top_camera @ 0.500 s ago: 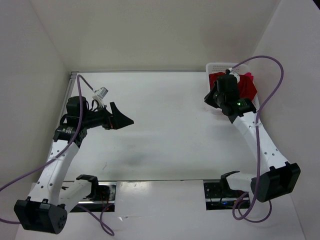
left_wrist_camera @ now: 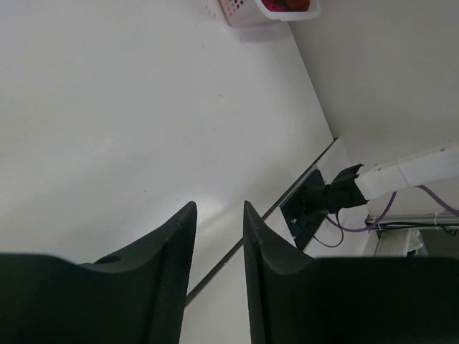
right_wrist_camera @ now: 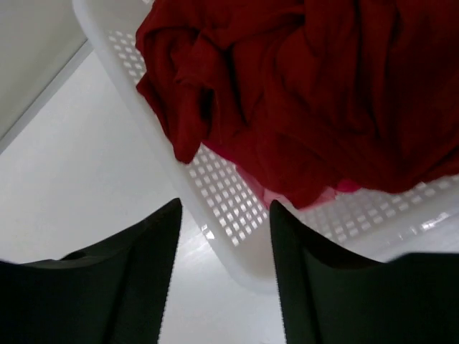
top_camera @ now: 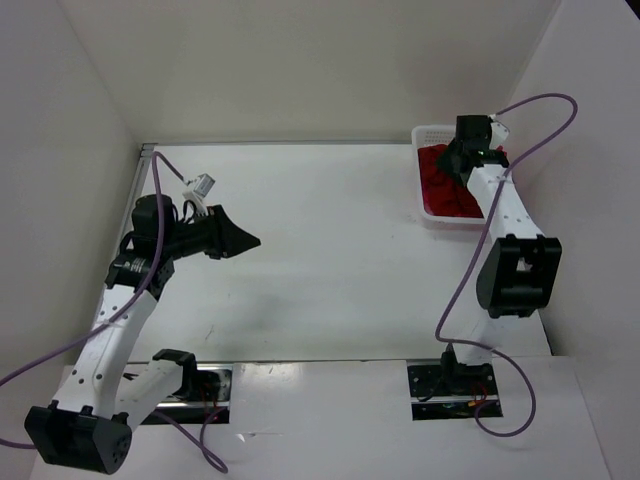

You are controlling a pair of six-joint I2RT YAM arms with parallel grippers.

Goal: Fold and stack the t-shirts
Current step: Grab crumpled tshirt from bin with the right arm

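T-shirts (right_wrist_camera: 308, 93) heaped in the basket (right_wrist_camera: 222, 193) lie just beyond the right claw (right_wrist_camera: 224, 287), spread apart and empty.

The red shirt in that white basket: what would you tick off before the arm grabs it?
1. Right gripper open and empty: ok, jaws apart, nothing between them.
2. Dark red t-shirt in sight: ok, bunched in the basket, ahead of the fingers.
3. Fingers lined up on cloth: not ok, in the right wrist view they frame the basket's wall, not the shirt.
4. Red shirt free of what lies under it: cannot tell, only a sliver of pink cloth shows beneath.
5. Left gripper out of the way: ok, open, over the table, far from the basket.
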